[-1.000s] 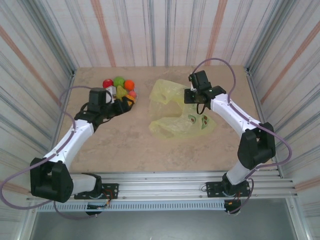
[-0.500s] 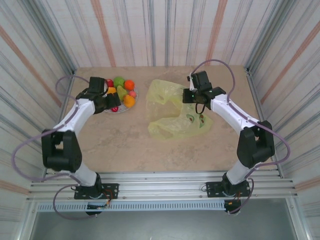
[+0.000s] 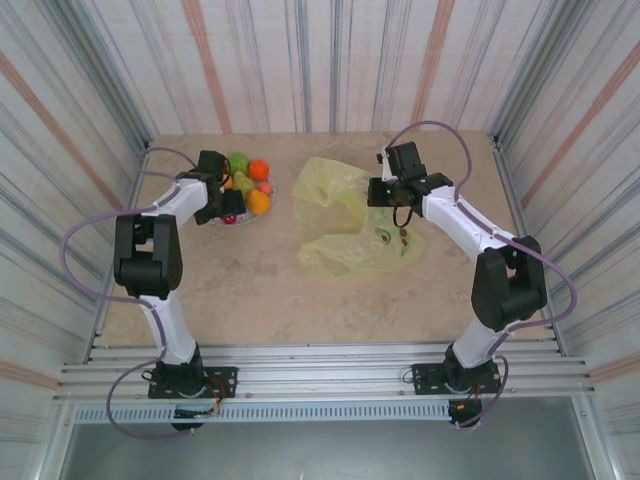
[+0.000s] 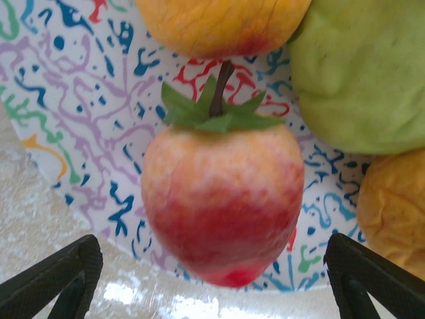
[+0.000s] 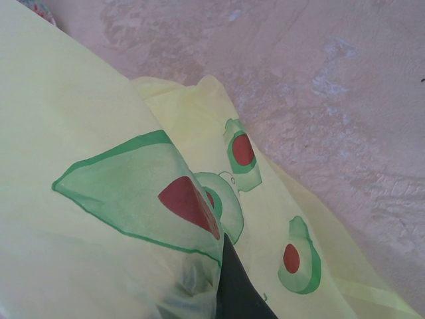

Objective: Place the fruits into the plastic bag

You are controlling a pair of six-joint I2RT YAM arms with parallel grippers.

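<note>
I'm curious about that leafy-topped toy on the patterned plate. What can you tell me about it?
It is a toy strawberry, pale peach near the top, deepening to red at its tip, with a green leaf cap and brown stem. It lies on the speckled plate, stem pointing at an orange fruit, between the open fingers of the left gripper, untouched.

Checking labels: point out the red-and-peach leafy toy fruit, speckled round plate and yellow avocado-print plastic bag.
leafy toy fruit (image 4: 222, 199), left wrist view, body
plate (image 4: 86, 119), left wrist view, bare face
plastic bag (image 3: 340, 255), top view, lower fold

White arm links (image 3: 460, 222) meet black joints (image 3: 148, 255), with lilac cables (image 3: 432, 123) looping from black bases (image 3: 185, 380).
</note>
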